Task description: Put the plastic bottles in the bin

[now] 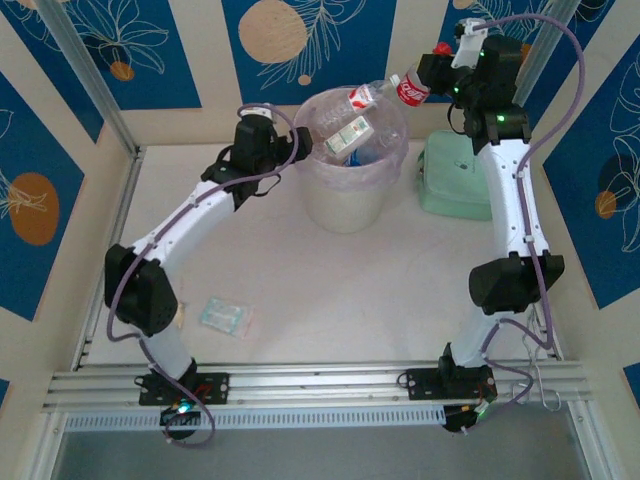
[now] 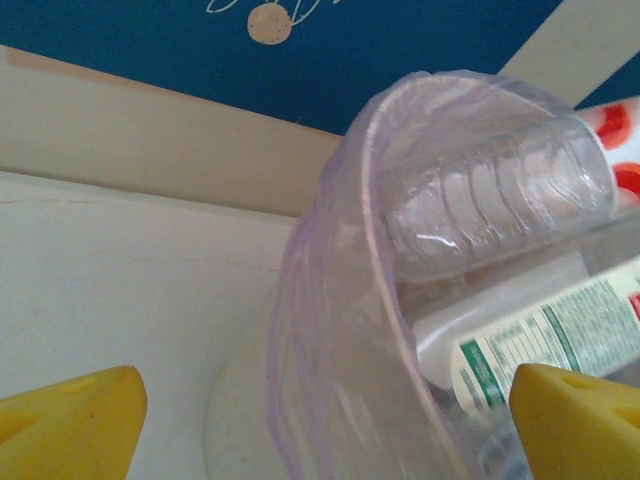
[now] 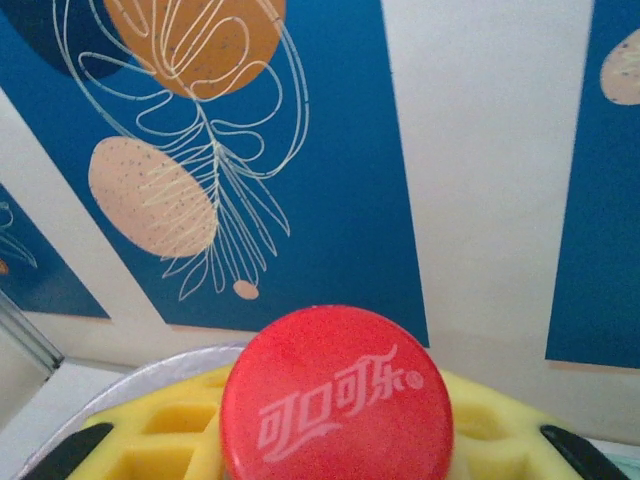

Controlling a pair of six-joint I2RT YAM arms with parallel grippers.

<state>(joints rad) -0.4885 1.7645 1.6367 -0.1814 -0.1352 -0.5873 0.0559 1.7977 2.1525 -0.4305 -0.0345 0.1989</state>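
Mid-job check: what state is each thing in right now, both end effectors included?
Bin: upright, bag-lined, partly filled.
Green-labelled bottle: lying inside the bin.
Red-capped bottle: gripped, over the bin's far rim, not yet released.
Right end effector: shut on the red-capped bottle.
Left end effector: open, at the bin's left rim.
Flat packet: lying on the table.
Mint-green case: resting right of the bin.

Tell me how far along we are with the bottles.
Done: several bottles lie in the bin. In hand: right gripper holds a red-capped bottle above it; left gripper open at the rim. Left: drop that one; elsewhere the table carries a flat packet and green case.
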